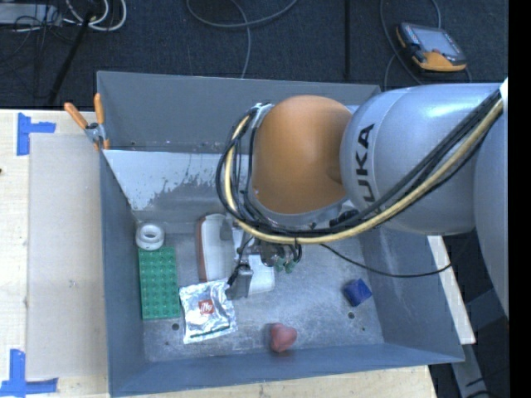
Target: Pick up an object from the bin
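Looks like the descend-to-grasp step: gripper (241, 281) sits low at the edge of the flat white box with a brown side (212, 245), with the crinkled silver foil packet (205, 310) just beside it, toward the near wall. Can't tell how wide it's open or whether it has anything; the wrist hides that. Next move probably needs a firm close on one item before lifting.

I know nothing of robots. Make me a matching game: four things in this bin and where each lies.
1. flat green studded plastic plate
2. small white ring
3. small blue block
4. pinkish-red rounded lump

A. by the view's bottom wall
B. alone, on the right
C. at the plate's top end
D. left, beside the crinkled silver foil packet

Pairs: 1-D, 2-C, 3-B, 4-A.
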Robot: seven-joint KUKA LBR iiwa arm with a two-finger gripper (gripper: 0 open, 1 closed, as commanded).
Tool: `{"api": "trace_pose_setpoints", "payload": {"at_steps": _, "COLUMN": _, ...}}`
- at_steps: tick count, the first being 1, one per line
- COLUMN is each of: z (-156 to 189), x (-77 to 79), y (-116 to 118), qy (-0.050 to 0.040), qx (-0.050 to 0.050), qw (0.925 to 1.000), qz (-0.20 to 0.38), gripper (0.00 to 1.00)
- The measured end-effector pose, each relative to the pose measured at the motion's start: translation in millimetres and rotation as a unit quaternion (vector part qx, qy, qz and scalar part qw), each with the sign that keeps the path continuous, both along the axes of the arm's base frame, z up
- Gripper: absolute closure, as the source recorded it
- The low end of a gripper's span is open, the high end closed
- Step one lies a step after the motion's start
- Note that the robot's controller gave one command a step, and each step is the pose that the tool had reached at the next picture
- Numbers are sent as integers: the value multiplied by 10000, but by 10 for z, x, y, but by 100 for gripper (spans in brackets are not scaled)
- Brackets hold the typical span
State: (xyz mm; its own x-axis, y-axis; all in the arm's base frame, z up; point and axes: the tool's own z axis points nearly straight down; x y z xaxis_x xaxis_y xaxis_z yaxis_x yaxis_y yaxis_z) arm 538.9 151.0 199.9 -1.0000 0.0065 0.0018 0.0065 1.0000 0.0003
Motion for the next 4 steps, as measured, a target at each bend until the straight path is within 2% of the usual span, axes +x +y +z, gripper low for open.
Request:
{"api": "trace_pose_setpoints", "payload": {"at_steps": 1, "z": -1332, "x": 121, "y": 622, "qy": 14, "qx": -2, "qw": 9943, "qz": 1065, "gripper": 0}}
{"api": "trace_pose_setpoints", "payload": {"at_steps": 2, "z": -1284, "x": 150, "y": 603, "qy": -18, "qx": -5, "qw": 9946, "qz": 1042, "gripper": 100}}
{"api": "trace_pose_setpoints", "payload": {"at_steps": 3, "z": -1299, "x": 140, "y": 607, "qy": -7, "qx": 1, "qw": 9946, "qz": 1034, "gripper": 0}}
{"api": "trace_pose_setpoints", "payload": {"at_steps": 4, "z": -1306, "x": 48, "y": 26, "qy": 7, "qx": -7, "qw": 9623, "qz": 2721, "gripper": 0}}
